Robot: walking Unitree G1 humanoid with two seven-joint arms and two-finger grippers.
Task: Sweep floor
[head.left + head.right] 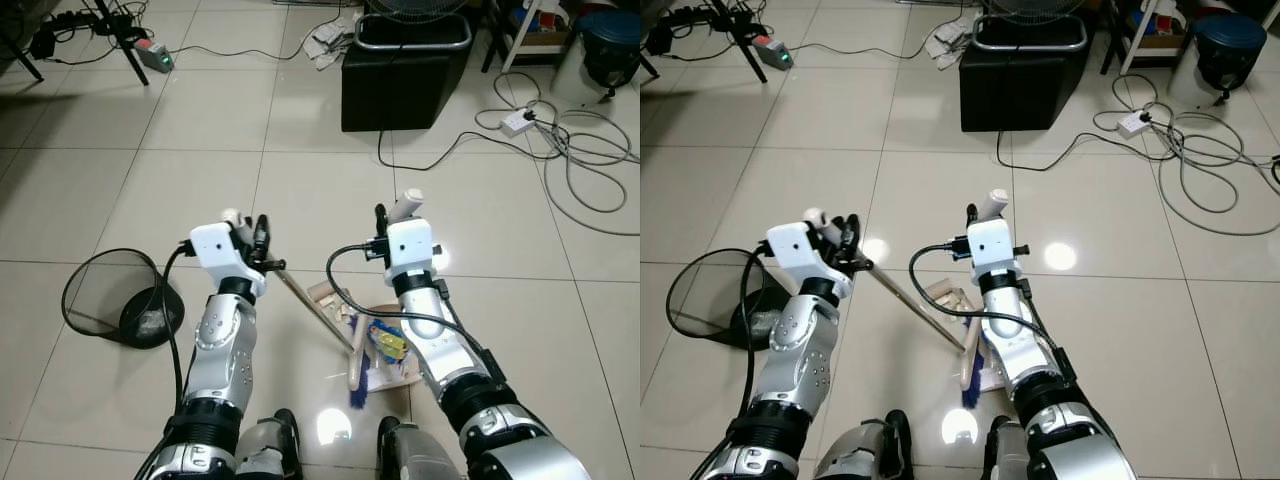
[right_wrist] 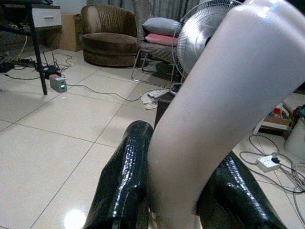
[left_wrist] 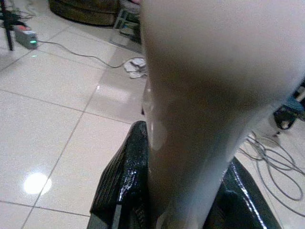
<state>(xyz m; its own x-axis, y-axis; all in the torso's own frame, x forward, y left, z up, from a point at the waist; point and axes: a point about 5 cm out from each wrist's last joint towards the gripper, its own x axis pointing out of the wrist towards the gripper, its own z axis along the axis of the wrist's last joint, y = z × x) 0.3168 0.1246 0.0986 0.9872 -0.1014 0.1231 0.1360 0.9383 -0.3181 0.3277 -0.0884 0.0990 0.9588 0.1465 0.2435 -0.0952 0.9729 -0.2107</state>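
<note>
Both arms reach forward, left hand (image 1: 252, 236) and right hand (image 1: 395, 218) each clenching a handle (white-tipped).

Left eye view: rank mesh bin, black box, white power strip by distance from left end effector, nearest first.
From the left end effector:
1. Mesh bin, upright on the floor to its left.
2. Black box, ahead and to the right.
3. White power strip, far right among cables.

slanted broom (image 1: 318, 318), dustpan (image 1: 385, 345) on floor
</note>
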